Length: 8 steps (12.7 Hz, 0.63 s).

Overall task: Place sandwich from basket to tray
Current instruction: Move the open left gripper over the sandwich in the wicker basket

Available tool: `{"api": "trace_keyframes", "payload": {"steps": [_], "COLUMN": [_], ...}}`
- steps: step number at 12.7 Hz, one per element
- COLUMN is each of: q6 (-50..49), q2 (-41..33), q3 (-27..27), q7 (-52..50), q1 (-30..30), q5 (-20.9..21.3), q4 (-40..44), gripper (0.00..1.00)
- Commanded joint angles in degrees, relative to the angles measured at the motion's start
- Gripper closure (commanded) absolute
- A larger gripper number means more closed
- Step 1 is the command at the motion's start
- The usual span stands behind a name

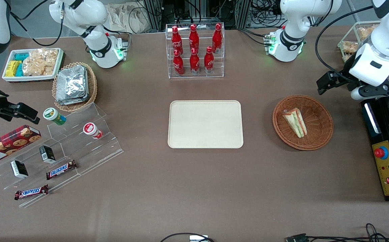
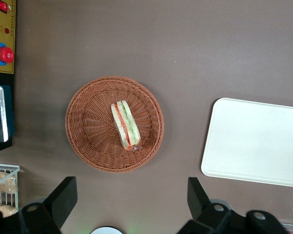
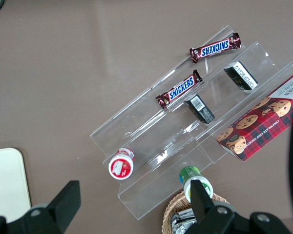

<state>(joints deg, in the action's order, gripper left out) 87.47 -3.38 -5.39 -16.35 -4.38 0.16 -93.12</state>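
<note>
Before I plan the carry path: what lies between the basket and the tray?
Nothing: only bare brown tabletop separates the basket holding the sandwich from the tray, clear in the front view. The gripper hangs open above the basket.

The brown bench (image 1: 194,188) carries the cream tray (image 1: 205,124) at its middle. The round basket (image 1: 318,134) stands beside the tray, toward the working arm's end. A clear rack of red bottles (image 1: 195,50) stands farther from the front camera. The hand (image 1: 327,84) hangs above the bench near the basket, fingers apart.
</note>
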Motion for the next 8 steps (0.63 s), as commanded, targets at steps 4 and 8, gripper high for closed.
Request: {"api": "trace_keyframes", "payload": {"steps": [4,8], "q6": [-1.78,-2.65], "q2": [1.36,1.27], "q3": [1.00,-1.47], "q7": [0.53,2.10], "q1": [-0.72,2.45], "q5": [1.07,1.24], "q4": [2.85,2.85], "gripper": [0.00,0.00]}}
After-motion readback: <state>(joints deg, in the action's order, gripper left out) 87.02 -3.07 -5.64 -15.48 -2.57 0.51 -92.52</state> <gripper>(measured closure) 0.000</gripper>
